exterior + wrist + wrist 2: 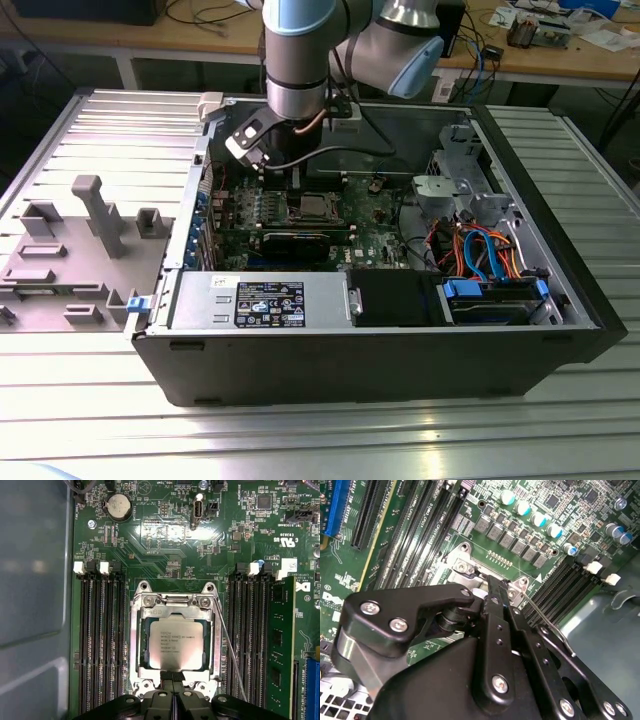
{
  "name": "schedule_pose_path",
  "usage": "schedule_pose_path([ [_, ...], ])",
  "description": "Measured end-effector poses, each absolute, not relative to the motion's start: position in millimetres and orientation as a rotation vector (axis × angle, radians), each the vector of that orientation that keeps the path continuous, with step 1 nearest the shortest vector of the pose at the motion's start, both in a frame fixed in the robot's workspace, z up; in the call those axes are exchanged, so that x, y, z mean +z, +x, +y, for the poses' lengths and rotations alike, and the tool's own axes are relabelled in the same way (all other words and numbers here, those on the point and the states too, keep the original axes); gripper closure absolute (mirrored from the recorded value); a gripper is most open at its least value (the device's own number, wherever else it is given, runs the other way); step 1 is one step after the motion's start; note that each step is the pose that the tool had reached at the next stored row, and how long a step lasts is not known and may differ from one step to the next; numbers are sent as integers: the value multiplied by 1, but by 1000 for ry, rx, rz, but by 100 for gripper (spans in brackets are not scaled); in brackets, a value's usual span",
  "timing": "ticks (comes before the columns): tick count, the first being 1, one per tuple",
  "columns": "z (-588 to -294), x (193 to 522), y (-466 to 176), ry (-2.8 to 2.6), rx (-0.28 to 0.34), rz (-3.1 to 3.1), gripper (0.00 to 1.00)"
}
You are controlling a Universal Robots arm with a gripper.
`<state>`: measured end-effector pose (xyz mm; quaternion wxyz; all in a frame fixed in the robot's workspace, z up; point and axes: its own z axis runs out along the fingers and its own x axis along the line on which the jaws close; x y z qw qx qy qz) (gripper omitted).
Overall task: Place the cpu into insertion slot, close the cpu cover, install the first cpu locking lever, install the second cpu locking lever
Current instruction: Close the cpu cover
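The cpu (176, 642), a pale silver square chip, lies flat in the insertion slot (144, 587) on the green board. The cpu cover (140, 645), a silvery window frame, lies down around the chip. A thin wire locking lever (231, 652) runs along one side of the socket and slants away from its edge. My gripper (172, 677) hangs just above the socket's edge, its black fingers pressed together and shut with nothing seen between them. In the second wrist view the gripper (498, 587) stands over the socket corner with the lever (546, 619) beside it. The exterior view has the gripper (296, 186) above the cpu (312, 207).
Black memory slots (100, 645) flank the socket on both sides. A round coin battery (117, 506) sits further along the board. The open computer case (350, 350) rests on a ribbed metal table, with drive cables (480, 255) at the exterior view's right and grey fixtures (90, 215) at its left.
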<state>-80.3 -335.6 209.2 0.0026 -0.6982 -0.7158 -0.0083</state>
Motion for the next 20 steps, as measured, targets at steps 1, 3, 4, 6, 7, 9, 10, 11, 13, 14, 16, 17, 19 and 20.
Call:
schedule_pose_path([
  [1, -336, 210, -80, -2190, -26, -2245, 89],
  [3, -336, 210, -80, -2190, -27, -2245, 89],
  [4, -336, 210, -79, -2190, -26, -2245, 89],
  [6, -336, 210, -72, -2190, -26, -2245, 89],
  [7, -336, 209, -68, -2190, -26, -2245, 89],
  [9, -336, 209, -61, -2190, -26, -2245, 89],
  [10, -336, 209, -58, -2190, -26, -2245, 89],
  [11, -336, 209, -55, -2190, -26, -2245, 89],
  [13, -336, 209, -54, -2190, -26, -2245, 89],
  [14, -336, 209, -54, -2190, -26, -2245, 89],
  [16, -336, 209, -54, -2190, -26, -2245, 89],
  [17, -336, 209, -54, -2190, -26, -2245, 89],
  [19, -336, 209, -53, -2190, -26, -2245, 89],
  [20, -336, 209, -53, -2190, -26, -2245, 89],
])
